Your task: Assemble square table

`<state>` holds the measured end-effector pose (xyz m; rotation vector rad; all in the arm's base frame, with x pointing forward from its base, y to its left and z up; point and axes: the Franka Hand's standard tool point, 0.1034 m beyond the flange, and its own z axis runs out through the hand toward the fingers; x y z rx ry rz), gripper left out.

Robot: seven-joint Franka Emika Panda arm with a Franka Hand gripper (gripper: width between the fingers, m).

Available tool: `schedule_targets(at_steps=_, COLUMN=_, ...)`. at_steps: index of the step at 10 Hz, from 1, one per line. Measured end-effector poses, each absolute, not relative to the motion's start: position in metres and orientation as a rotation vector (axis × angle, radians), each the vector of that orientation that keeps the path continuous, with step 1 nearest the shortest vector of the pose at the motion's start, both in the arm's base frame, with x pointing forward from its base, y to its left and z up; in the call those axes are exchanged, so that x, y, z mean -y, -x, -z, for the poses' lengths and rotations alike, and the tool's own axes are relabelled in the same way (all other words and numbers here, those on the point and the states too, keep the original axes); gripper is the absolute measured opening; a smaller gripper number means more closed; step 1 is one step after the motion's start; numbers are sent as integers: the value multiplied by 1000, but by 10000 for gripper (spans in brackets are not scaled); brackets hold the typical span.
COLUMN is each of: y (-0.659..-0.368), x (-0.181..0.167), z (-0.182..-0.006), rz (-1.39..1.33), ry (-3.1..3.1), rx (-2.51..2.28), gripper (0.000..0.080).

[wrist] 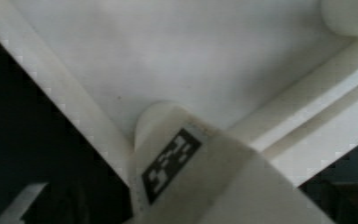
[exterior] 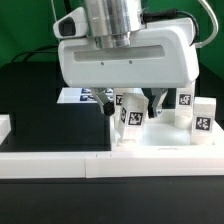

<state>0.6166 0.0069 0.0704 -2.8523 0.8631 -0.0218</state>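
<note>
gripper (exterior: 137,104): hangs from the large white wrist housing at the middle of the exterior view, directly over the square panel; its 2 dark fingers (exterior: 109,99) stand apart on either side of 1 leg peg, jaws released, no contact with the peg visible.
square panel (exterior: 165,155): white plastic, raised rim, lies on the black table toward the exterior view's right; in the wrist view its flat inner face and rim fill most of the picture.
leg peg between the fingers (exterior: 129,118): white, upright on the panel, black-white tag facing the camera; in the wrist view it rises from the lower edge with its tag turned sideways.
second leg peg (exterior: 185,103): white, tagged, upright, on the panel's far side toward the exterior view's right, partly hidden by the wrist housing.
third leg peg (exterior: 202,122): white, tagged, upright, at the exterior view's right edge, just beside the second peg.
marker board (exterior: 78,96): flat white sheet with printed tags, on the table behind the gripper, mostly covered by the housing.
white bar (exterior: 45,163): long, edges the black table along the near side, touching the panel's corner region; exact joint cannot be told.
black table (exterior: 40,110): dark surface carrying all parts.
</note>
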Motion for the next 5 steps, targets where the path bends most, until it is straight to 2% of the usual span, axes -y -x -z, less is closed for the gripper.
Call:
schedule_targets(at_steps=2, y=-617, x=-5, z=-70, rz=38, ry=2907, rx=-673, gripper=649)
schedule_targets(at_steps=3, y=-617, x=-3, z=-71, rz=62, ry=2971, rx=-470, gripper=649)
schedule_targets(at_steps=4, y=-621, x=0, z=-73, rz=119, ry=3061, rx=-36, gripper=649)
schedule_targets(at_steps=5, y=-623, x=0, z=-73, rz=149, ry=3071, rx=96, gripper=649)
